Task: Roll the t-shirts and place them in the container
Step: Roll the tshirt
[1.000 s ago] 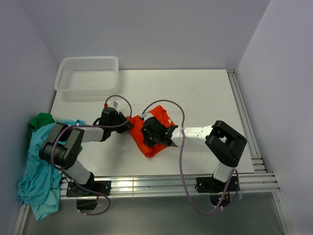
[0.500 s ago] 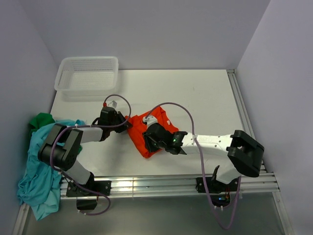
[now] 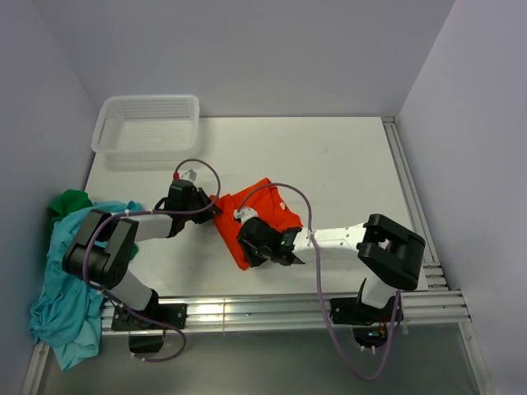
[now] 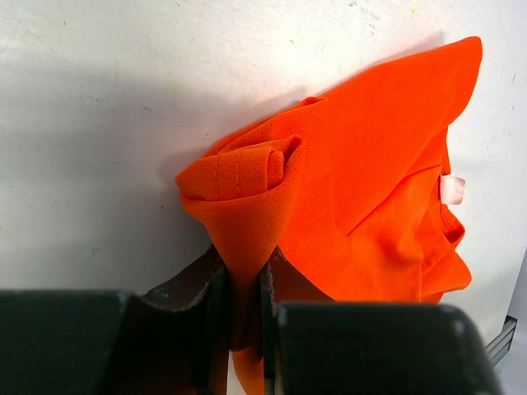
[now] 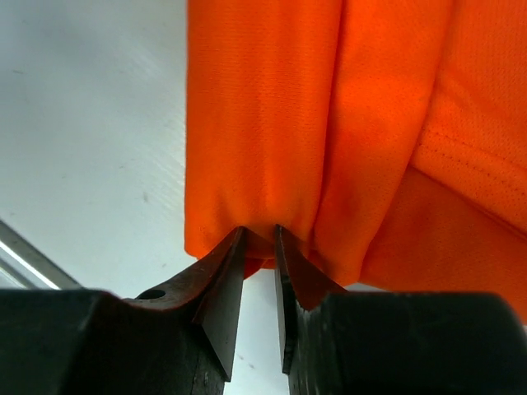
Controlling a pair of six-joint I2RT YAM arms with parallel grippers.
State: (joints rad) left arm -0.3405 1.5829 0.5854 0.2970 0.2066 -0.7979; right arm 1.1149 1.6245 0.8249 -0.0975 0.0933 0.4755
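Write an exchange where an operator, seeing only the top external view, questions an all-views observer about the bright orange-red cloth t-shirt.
Operator: Does the left gripper hold the bright orange-red cloth t-shirt?
Observer: Yes; its wrist view shows it shut on a pinch of cloth below a small rolled corner.
Operator: And the right gripper?
Observer: Its fingertips straddle the shirt's folded edge with a narrow gap; how firm the pinch, I cannot tell.

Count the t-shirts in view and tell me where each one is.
3. The orange t-shirt lies partly rolled on the table. The teal t-shirt hangs off its left edge. The dark green t-shirt shows just behind it, mostly covered. More may hide in that pile.
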